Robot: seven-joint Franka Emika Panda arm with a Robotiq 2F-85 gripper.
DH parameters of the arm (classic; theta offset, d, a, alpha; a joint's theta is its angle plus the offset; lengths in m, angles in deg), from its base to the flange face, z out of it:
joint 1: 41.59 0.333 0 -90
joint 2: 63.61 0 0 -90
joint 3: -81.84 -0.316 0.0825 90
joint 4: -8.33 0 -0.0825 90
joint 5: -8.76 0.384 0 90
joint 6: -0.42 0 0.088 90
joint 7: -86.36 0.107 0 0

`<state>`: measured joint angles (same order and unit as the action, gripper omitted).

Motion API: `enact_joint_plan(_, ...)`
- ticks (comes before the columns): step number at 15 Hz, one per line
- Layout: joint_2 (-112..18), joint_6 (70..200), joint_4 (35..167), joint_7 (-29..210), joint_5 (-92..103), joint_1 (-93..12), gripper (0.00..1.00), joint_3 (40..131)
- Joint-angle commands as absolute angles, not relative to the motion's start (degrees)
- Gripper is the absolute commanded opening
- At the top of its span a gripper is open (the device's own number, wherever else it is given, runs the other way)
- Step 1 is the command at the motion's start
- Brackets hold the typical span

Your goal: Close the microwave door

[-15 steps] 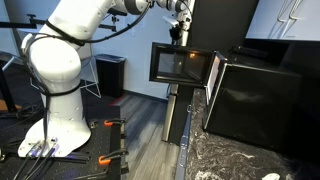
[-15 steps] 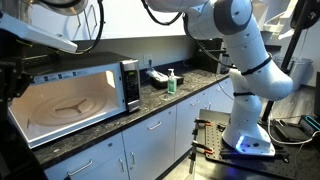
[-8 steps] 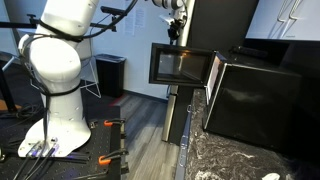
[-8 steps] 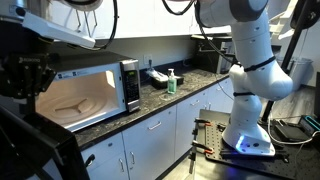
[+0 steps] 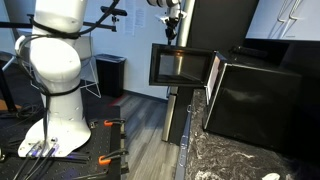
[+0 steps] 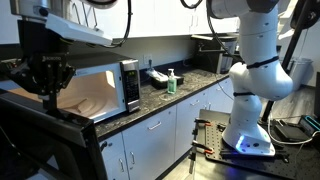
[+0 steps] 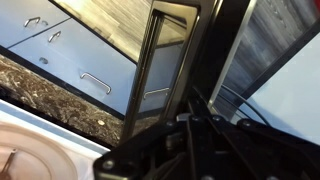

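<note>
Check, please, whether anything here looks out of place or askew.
Only the black-framed glass microwave door stands out: it hangs open, jutting past the speckled stone counter from the matte black box-shaped microwave. The robot's shut hand is by its top edge. Nothing looks spilled or damaged.

I see the dark speckled bench [image 6: 192, 87] carrying the microwave [image 6: 128, 86], a green bottle [image 6: 171, 82] standing near it, and small items [image 6: 157, 77] I can't make out.

white rounded arm [image 5: 55, 65], black pincer [image 5: 173, 33]
</note>
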<state>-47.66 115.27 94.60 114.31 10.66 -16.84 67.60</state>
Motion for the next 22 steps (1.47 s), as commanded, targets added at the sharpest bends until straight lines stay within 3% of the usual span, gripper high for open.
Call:
enact_joint_plan(1,-47.7,115.0,94.5,114.4,10.5,-17.0,0.01,67.4)
enact_joint_plan(22,-57.0,117.0,102.8,123.0,7.1,-18.7,0.0,67.1)
